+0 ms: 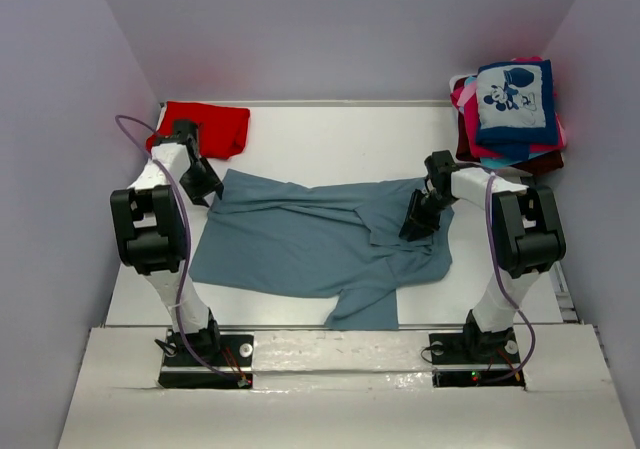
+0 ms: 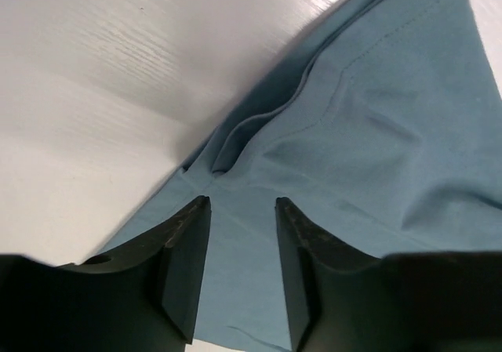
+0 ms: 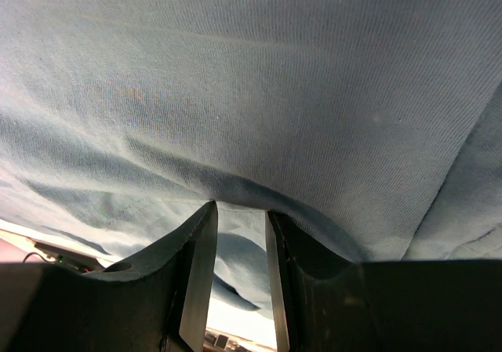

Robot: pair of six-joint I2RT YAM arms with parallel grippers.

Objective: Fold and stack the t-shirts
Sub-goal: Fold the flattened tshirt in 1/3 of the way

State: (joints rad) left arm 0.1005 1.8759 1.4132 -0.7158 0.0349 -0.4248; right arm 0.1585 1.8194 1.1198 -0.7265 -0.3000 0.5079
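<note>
From above, the grey-blue shirt [image 1: 300, 244] lies rumpled across the middle of the table [image 1: 330, 134], with one sleeve trailing toward the near edge. My left gripper [image 1: 207, 187] sits at its far left corner and my right gripper [image 1: 418, 224] on its right side. A red shirt [image 1: 210, 127] lies far left, and the folded stack [image 1: 512, 109] far right.

At my left wrist, the jaws stand apart over the hem, holding nothing.

At my right wrist, cloth fills the view and sags over my tips. The jaws are narrow, and I cannot tell whether a fold is caught.

I judge this cotton light, limp and prone to dragging. I would pinch it at the stitched hem or shoulder seams, both corners together.
</note>
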